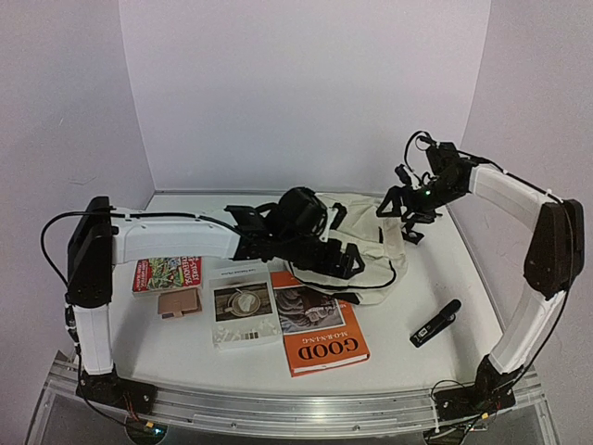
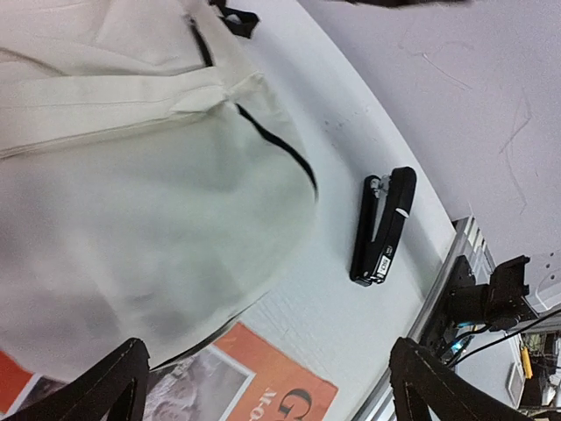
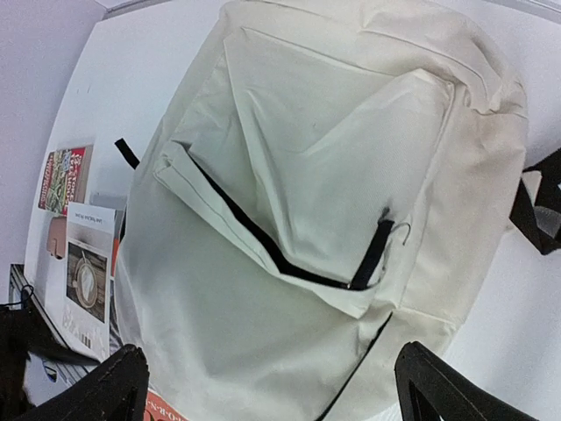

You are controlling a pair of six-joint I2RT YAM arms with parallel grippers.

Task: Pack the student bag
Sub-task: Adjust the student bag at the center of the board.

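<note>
From far left to centre on the tabletop (image 1: 389, 366) sit a red book (image 1: 167, 274), a wallet (image 1: 179, 303), a white book (image 1: 243, 313) and an orange book (image 1: 320, 336), none packed yet. My left end effector (image 2: 267, 355) hangs wide open and empty over the bag's lower edge. The bag (image 3: 351, 158) lies flat, centre-right, overlapping the orange book, with no open mouth showing. My right end effector (image 3: 272, 364) is also spread and empty, above the front pocket. My take: pinch the zip tab (image 3: 372, 254) squarely with the right, pin the cloth beside it with the left so nothing bunches, then pull along the zip. The stapler (image 1: 435, 324) waits at right.
</note>
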